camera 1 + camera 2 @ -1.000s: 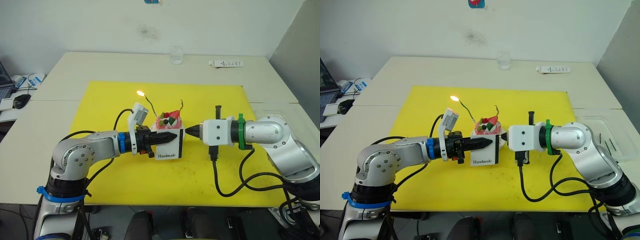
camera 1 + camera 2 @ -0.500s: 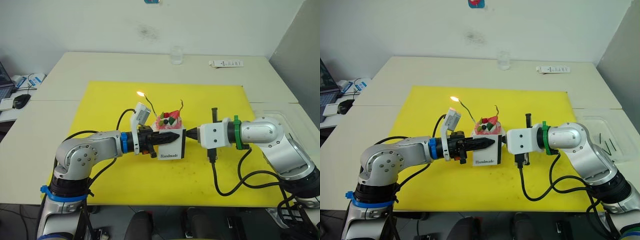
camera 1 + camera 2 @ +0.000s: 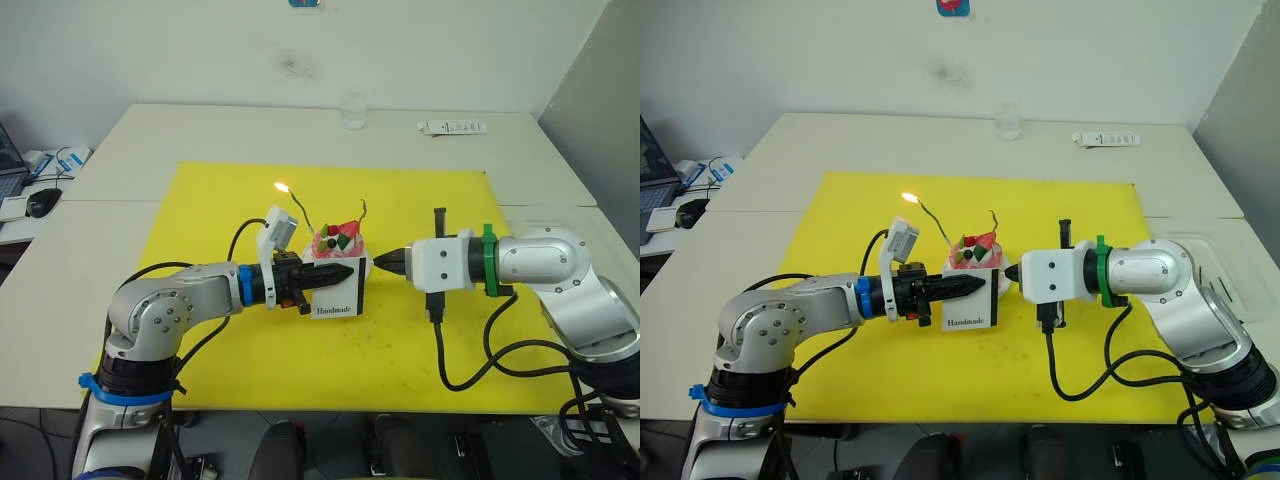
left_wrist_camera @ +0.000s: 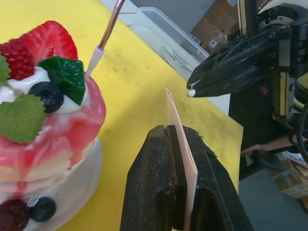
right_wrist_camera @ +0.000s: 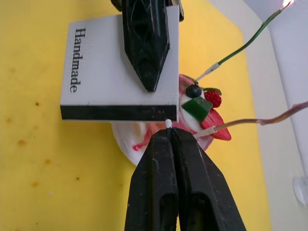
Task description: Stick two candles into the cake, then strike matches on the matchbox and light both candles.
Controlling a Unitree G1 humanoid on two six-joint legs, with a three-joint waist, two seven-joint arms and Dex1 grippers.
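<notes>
— What is the scene sitting on?

— A yellow mat [image 3: 200,200] is lying across pale tables [image 3: 180,130] pushed together, with a white wall behind. A clear glass [image 3: 351,110] and a white remote-like strip [image 3: 452,127] are standing near the far edge of the table, and a clear plastic tray [image 3: 1215,270] is lying just off the mat on the robot's right.

— Where is the cake sitting?

— The cake [image 3: 336,247] is sitting on its little white plate near the middle of the mat. The greenish candle [image 3: 300,212] is standing in it, leaning to the robot's left and burning with a small flame at the tip. The brownish-pink candle [image 3: 361,214] is standing in it too, unlit.

— And the left gripper?

— The left gripper [image 3: 340,271] is clamping the matchbox [image 3: 338,292] between its jaws, holding it on edge just in front of the cake, the black strip facing the other arm and the "Handmade" lettering facing the camera.

— What is the right gripper doing?

— The right gripper [image 3: 1008,271] is pinching a match [image 5: 168,123] with its jaws closed tight; only the white head is poking out of the tips. That head is sitting right beside the black strip; whether it is touching, I cannot tell.
</notes>
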